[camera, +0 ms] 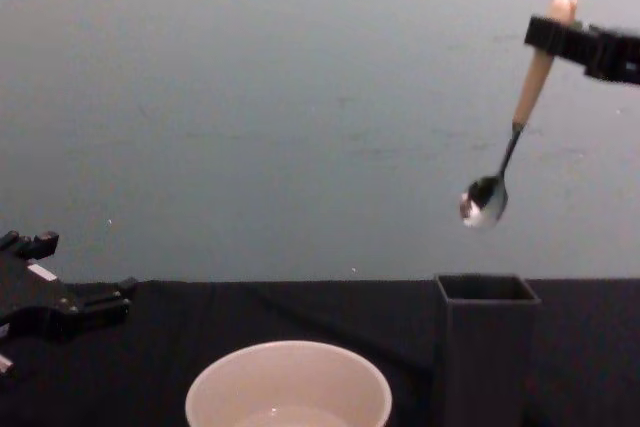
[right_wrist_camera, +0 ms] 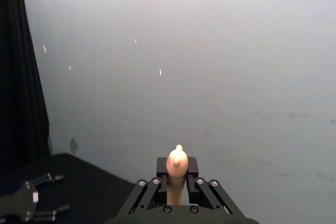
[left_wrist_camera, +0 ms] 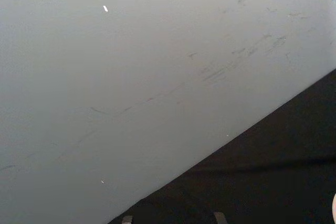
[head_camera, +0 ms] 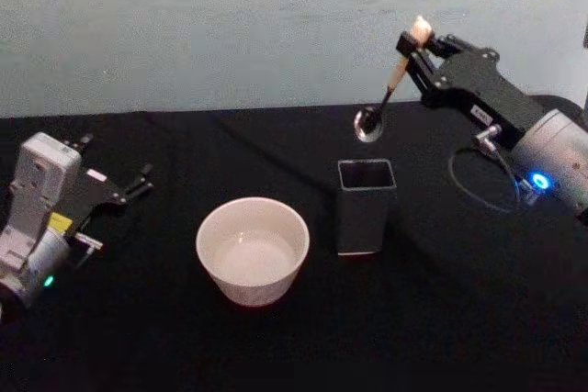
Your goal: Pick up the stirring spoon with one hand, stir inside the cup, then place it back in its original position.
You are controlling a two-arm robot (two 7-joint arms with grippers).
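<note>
**Head view.** The right claw (head_camera: 413, 43) is up in the air on the right side. It is clamped on the top of the stirring spoon (head_camera: 390, 91). The spoon has a pale handle, a thin dark neck and a shiny round bowl. It hangs tilted, with the handle end up by the claw and the bowl down and to the left. The bowl shows just above the open top of the dark square holder (head_camera: 366, 208). The round white cup (head_camera: 253, 250) sits on the black desk (head_camera: 441, 319), just left of the holder. The left claw (head_camera: 124, 172) rests low on the left, well apart from the cup, with its fingers spread.

**Left wrist view.** This shows a grey wall and a corner of the black desk (left_wrist_camera: 273, 171).

**Right wrist view.** The little rounded end of the spoon's (right_wrist_camera: 177, 165) handle pokes up between the claw's (right_wrist_camera: 177, 178) two fingers, which squeeze the handle from both sides. Farther off, the left claw (right_wrist_camera: 50, 195) has its fingers apart.

**Chest view.** The right claw (camera: 562, 37) grips the spoon (camera: 528, 87) close to the top of its handle. The spoon slants down to the left. Its shiny bowl hangs in the air above the holder (camera: 487, 347) without touching it. The cup (camera: 290, 387) is low in front, left of the holder. The left claw (camera: 88, 265) is at the left edge, spread open.
</note>
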